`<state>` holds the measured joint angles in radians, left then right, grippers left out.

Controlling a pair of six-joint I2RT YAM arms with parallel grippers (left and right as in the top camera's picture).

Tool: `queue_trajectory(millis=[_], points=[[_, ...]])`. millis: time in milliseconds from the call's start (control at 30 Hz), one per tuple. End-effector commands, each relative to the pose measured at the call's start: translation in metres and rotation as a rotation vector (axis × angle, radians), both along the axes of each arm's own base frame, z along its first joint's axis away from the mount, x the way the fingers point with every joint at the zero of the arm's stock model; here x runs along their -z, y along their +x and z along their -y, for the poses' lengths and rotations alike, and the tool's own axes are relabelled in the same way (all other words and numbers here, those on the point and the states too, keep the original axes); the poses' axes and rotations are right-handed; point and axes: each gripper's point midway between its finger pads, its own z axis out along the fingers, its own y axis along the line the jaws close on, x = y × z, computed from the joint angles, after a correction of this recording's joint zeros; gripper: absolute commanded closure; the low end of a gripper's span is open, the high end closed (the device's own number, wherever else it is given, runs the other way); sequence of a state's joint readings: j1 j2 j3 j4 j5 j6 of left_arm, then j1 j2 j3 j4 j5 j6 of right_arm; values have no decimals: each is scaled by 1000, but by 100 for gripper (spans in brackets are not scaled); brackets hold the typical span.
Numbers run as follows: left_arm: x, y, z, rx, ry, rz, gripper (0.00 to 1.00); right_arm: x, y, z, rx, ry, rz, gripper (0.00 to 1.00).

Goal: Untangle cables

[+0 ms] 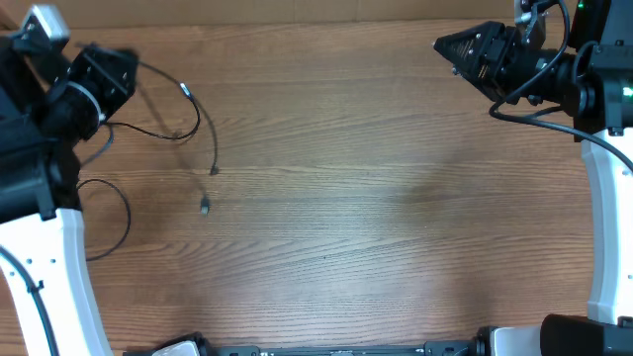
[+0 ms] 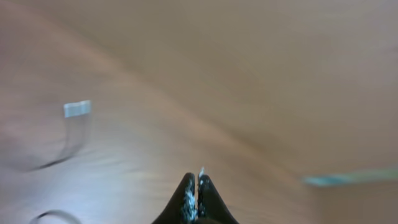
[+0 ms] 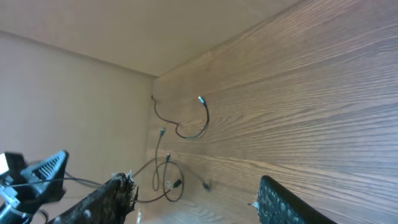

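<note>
Thin black cables [image 1: 198,121] lie loosely looped at the far left of the wooden table, with a silver-tipped end [image 1: 184,89] and a small plug [image 1: 205,206]. My left gripper [image 1: 132,61] is shut, and one cable runs out from its tip. The left wrist view is blurred: the shut fingers [image 2: 198,183] and a silver plug [image 2: 77,109] on a cord. My right gripper [image 1: 443,46] is at the far right, well away from the cables. In the right wrist view it is open and empty [image 3: 196,196], with the cables [image 3: 168,180] and a silver tip [image 3: 200,99] beyond it.
A beige board [image 1: 297,10] stands along the table's back edge. A thin black loop [image 1: 127,213] lies by the left arm's white link [image 1: 74,267]; I cannot tell whether it is a cable or arm wire. The right arm's white link [image 1: 603,218] stands at the right edge.
</note>
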<state>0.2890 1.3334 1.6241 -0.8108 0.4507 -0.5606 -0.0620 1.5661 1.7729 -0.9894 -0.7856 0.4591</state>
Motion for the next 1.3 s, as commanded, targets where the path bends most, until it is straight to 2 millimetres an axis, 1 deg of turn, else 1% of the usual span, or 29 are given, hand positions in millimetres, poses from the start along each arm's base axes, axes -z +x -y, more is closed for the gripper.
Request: queue_trajectory(millis=[0,33,100,167,267,333,433,500,567,633,667,700,733,767,800,867,900,1000,1100,1167,1233,1267], points=[[-5,-28,-71,-299,410,-107,96,1,0,1,3,-30,11,37],[7,-50,-103,-451,526,-233,96,2,-1,1,3,-30,3,37],[16,-72,-128,-579,620,-348,96,4,-2,0,1,-30,-7,37],[21,-88,-145,-673,702,-442,96,5,-4,-1,-2,-29,-16,37],[28,-102,-162,-788,751,-533,96,7,-5,-2,-1,-36,-26,37],[36,-112,-173,-889,723,-577,96,10,-6,-1,8,-45,-39,37],[55,-122,-185,-963,638,-642,96,14,-9,0,0,-64,-46,37],[70,-124,-194,-975,582,-687,96,17,-11,1,1,-69,-59,37],[79,-125,-201,-975,547,-713,96,18,-11,1,-8,-78,-53,37],[96,-121,-207,-951,481,-747,92,19,-12,2,-2,-84,-61,37],[105,-118,-207,-929,446,-764,85,20,-12,2,1,-88,-63,37],[114,-115,-206,-905,414,-778,70,20,-12,3,3,-91,-63,37],[124,-110,-204,-866,382,-799,44,21,-11,3,5,-93,-64,37],[131,-108,-202,-832,360,-817,28,21,-11,3,7,-95,-64,37],[141,-104,-200,-788,340,-839,15,21,-11,4,9,-97,-64,37],[152,-99,-194,-711,325,-869,0,21,-11,4,8,-99,-62,37],[157,-97,-191,-680,316,-885,0,21,-11,4,8,-99,-63,37],[162,-96,-185,-647,287,-894,0,22,-11,5,11,-102,-65,37],[156,-88,-169,-591,219,-836,0,23,-11,6,18,-110,-67,37],[145,-80,-157,-548,167,-761,0,23,-11,4,-3,-125,-48,37],[126,-70,-142,-500,125,-659,1,24,-13,1,-41,-158,-14,37],[116,-66,-134,-476,112,-608,0,25,-15,-1,-70,-179,2,35]])
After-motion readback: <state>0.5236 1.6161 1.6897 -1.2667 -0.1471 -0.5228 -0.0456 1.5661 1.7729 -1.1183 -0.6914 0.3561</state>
